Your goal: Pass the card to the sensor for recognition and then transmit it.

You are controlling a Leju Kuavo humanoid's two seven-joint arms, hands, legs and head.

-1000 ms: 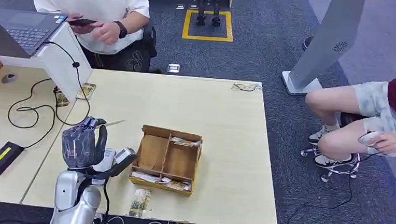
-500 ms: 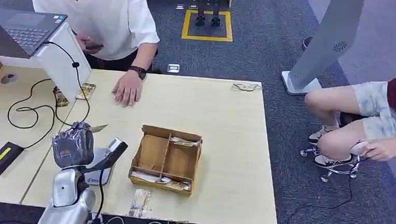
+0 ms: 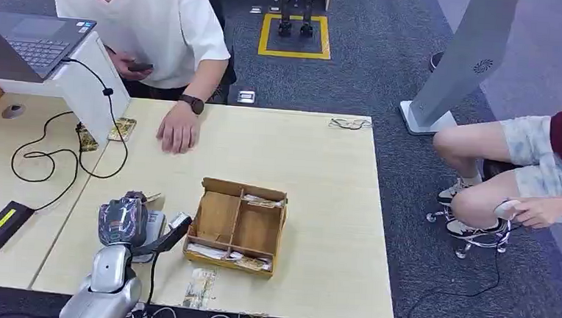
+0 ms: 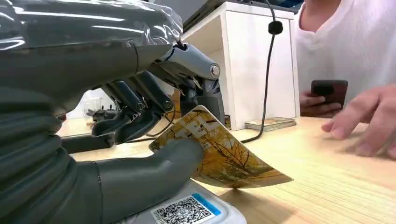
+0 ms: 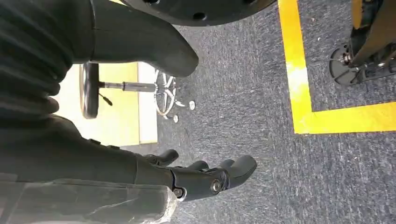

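Card (image 4: 219,151) pinched by left hand (image 3: 122,219), sensor (image 4: 187,212) half hidden

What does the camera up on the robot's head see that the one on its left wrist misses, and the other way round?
The head view alone takes in the whole table, the wooden divided box, the laptop and a seated person's legs. The left wrist view alone shows the picture of yellow trees on the card, the thumb pressing it, and the QR code on the sensor just beneath. Both share the left hand holding the card, the sensor, and the person in white resting a hand on the table while holding a phone.
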